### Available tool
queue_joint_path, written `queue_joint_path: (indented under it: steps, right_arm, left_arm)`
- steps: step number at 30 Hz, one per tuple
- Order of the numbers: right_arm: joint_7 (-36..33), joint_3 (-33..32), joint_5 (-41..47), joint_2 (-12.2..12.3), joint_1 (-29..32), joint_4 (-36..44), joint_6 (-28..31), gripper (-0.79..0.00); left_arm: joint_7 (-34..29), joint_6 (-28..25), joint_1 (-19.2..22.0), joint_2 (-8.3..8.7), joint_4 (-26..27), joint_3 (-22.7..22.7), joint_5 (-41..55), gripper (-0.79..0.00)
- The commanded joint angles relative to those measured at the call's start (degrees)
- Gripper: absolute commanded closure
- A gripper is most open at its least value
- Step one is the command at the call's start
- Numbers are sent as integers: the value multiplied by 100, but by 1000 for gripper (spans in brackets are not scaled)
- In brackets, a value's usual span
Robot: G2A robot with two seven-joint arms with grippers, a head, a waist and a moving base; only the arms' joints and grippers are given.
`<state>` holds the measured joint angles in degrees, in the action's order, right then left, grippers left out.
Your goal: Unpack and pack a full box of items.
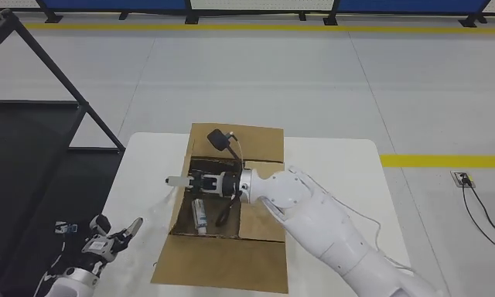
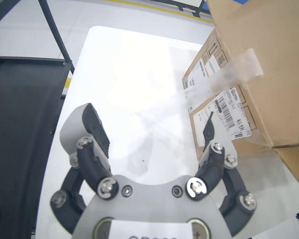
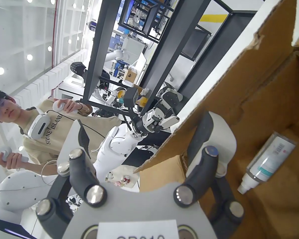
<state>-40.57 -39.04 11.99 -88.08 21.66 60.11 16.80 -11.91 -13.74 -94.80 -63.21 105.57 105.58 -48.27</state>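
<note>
Box (image 1: 224, 270), bottle (image 1: 199, 216) inside, right end effector (image 1: 174, 180) open astride its flap

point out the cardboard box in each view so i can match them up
Top view: box mid-table, flaps spread, right gripper at its rim.
Left wrist view: box beside the open left gripper, labelled wall showing.
Right wrist view: box flap inside the open right gripper.
Shared landmark: black rack beside the table.
</note>
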Motion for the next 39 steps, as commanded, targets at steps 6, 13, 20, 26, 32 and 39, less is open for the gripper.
queue_joint_path:
  steps: [6, 13, 20, 26, 32, 39]
  right_arm:
    - [254, 446, 84, -395, -369, -534, 155, -785]
    - [511, 856, 171, -870, -639, -1326, 485, -785]
    - [569, 1030, 312, -1279, -801, -2107, 951, -785]
    - [382, 1081, 415, -1553, -889, -2628, 1332, -785]
    - [370, 1046, 395, -1736, -940, -2992, 1777, -785]
    - [568, 825, 203, -1731, -1014, -3156, 2396, -785]
  left_arm:
    - [225, -231, -431, -6, 395, 471, 268, -785]
    - [453, -564, -930, -35, 875, 912, 650, -785]
    - [424, -782, -1139, -56, 1182, 1008, 774, -785]
    - [55, -575, -734, -37, 1113, 721, 565, -785]
    - [-148, -241, -273, -29, 883, 390, 232, -785]
    - [-339, -125, -43, -22, 609, 258, 126, -785]
